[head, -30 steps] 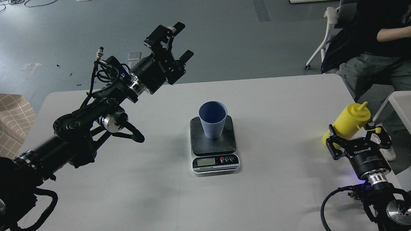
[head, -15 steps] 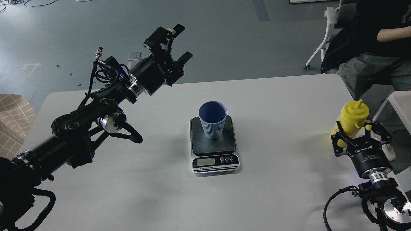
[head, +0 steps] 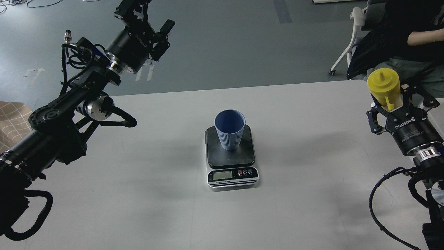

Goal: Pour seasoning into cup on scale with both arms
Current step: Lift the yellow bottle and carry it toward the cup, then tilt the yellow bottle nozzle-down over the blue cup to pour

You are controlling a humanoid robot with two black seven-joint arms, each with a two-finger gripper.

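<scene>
My right gripper (head: 395,104) held the bright yellow plastic squeeze bottle (head: 383,85) at the desk's right edge; left gripper (head: 152,15) hung wide. Next, I judged, carry it to the ribbed blue cup (head: 229,129).

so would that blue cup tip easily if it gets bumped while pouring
Probably. The cup looks empty and tapers to a narrow base, so likely light and top-heavy. Its ribbed sides may aid grip, but it stands loose on the scale.

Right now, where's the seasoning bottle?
Head view, far right: the seasoning bottle sits in the right gripper, by the table edge, well right of the cup.
</scene>
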